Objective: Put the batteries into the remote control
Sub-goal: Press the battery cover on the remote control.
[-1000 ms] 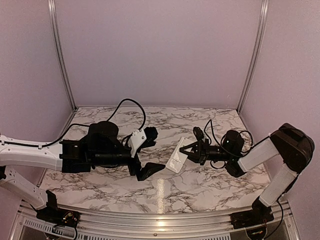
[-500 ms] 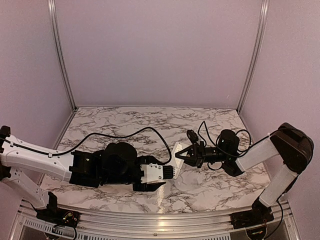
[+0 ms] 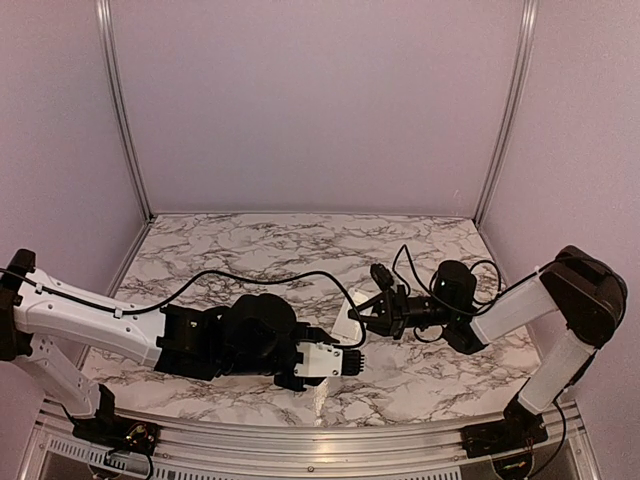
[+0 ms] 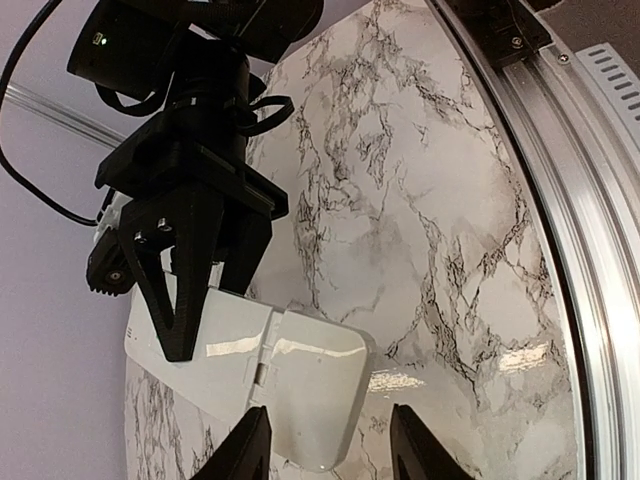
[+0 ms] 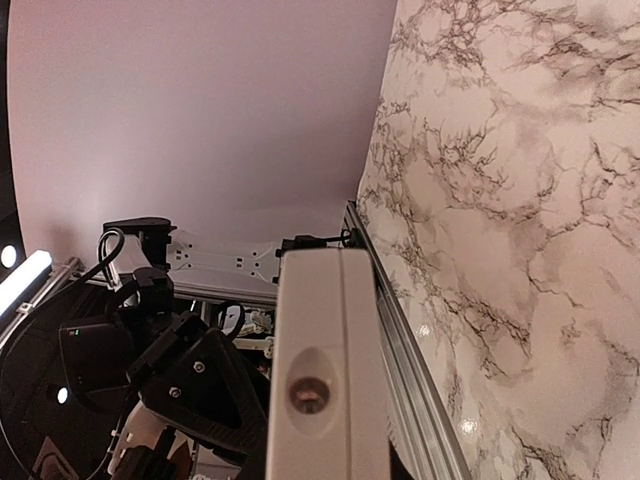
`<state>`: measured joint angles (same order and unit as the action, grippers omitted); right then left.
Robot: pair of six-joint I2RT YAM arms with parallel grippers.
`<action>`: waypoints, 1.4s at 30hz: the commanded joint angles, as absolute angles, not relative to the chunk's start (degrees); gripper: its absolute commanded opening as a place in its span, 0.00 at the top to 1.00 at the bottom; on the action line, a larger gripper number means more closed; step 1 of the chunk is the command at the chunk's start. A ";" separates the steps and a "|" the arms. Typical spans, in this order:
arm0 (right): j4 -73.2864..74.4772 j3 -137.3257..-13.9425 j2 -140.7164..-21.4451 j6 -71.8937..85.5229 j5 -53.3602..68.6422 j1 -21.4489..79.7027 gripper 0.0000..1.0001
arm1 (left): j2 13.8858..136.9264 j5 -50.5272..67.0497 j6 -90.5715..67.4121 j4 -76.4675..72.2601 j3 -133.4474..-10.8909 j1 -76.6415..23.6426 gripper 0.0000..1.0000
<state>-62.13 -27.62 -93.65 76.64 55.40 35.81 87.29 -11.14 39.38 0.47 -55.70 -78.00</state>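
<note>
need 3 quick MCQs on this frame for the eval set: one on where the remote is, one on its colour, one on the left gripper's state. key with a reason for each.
1. Where is the remote?
A) lying loose at the back of the table
B) clamped in the right gripper
C) resting on the metal rail

2. What colour is the remote?
A) black
B) orange
C) white

3. How does the left gripper stand?
A) jaws apart, one on each side of the remote's free end
B) shut tight on nothing
C) clamped on a cable

Key:
1 B: the left wrist view shows the right gripper pinching the remote's far end.
2 C: its casing is glossy white in every view.
3 A: the left wrist view shows the jaws flanking the near end, with a gap on one side.
</note>
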 commanded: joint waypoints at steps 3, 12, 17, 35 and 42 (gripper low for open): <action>-62.02 -28.84 -93.98 77.70 54.90 37.17 1.00 | 89.31 -12.29 41.01 1.49 -57.82 -78.32 0.60; -62.36 -28.92 -93.63 78.21 54.76 37.31 1.00 | 90.92 -12.48 41.48 2.54 -59.17 -78.36 0.65; -62.40 -28.85 -93.82 78.30 54.68 37.50 1.00 | 91.75 -13.21 41.53 2.55 -59.88 -78.38 0.69; -66.33 -28.30 -93.34 81.50 54.80 37.99 1.00 | 93.77 -13.48 40.80 4.66 -59.79 -77.82 0.80; -70.41 -27.91 -94.13 85.15 54.19 41.24 1.00 | 94.03 -13.65 40.45 4.27 -59.24 -76.48 0.82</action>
<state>-61.98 -27.29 -93.82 80.40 53.06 37.43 91.61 -13.54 41.36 2.70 -59.31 -77.76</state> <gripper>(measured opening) 0.142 0.191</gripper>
